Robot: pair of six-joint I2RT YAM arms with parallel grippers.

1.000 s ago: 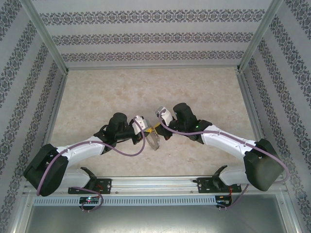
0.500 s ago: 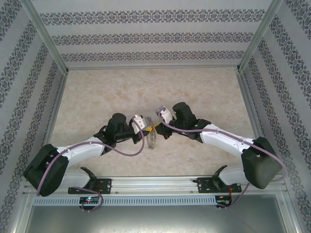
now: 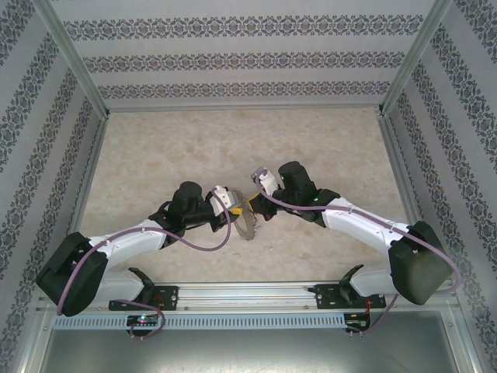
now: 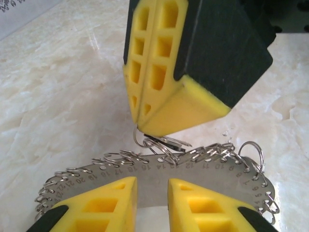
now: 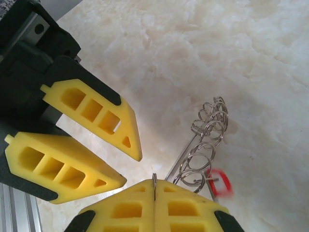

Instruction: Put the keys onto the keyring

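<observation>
While our right gripper (image 5: 154, 182) pinches one ring (image 4: 141, 138) of the keyring (image 4: 205, 170), our left gripper (image 4: 152, 183) gapes empty; next, likely, threading the red-tagged key (image 5: 219, 182).

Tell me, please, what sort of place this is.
Probably a robot test cell: a marble-patterned tabletop boxed in by wallpapered walls on an aluminium frame, with the left arm and right arm bolted to a rail at its near edge.
</observation>
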